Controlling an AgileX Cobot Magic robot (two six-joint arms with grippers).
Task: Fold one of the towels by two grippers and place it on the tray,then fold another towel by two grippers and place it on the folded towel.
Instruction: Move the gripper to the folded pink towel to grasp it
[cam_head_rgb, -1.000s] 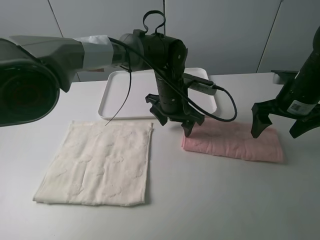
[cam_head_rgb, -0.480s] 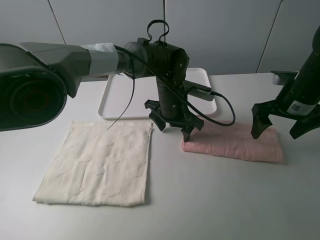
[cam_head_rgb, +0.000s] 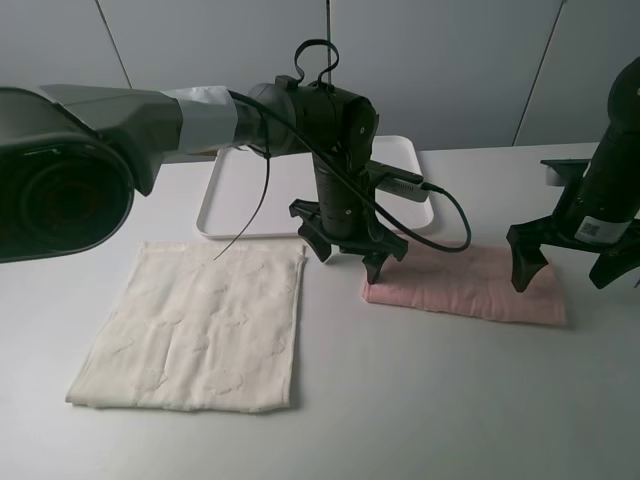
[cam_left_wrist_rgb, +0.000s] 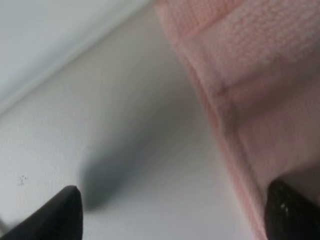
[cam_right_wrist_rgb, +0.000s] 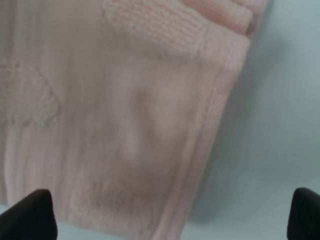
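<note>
A pink towel (cam_head_rgb: 470, 285), folded into a long strip, lies on the table right of centre. My left gripper (cam_head_rgb: 345, 255) is open, straddling its left end; in the left wrist view the towel's edge (cam_left_wrist_rgb: 250, 100) lies between the two fingertips (cam_left_wrist_rgb: 290, 210). My right gripper (cam_head_rgb: 565, 270) is open over the towel's right end, seen close in the right wrist view (cam_right_wrist_rgb: 125, 125). A cream towel (cam_head_rgb: 200, 325) lies flat at the front left. The white tray (cam_head_rgb: 225, 195) sits at the back, behind the left arm.
The left arm's cable (cam_head_rgb: 440, 215) loops over the tray's right edge and the pink towel's back edge. A grey wall stands behind the table.
My left gripper has moved slightly left and down to the pink towel's left end. My right gripper has shifted right and lower over the towel's right end.
</note>
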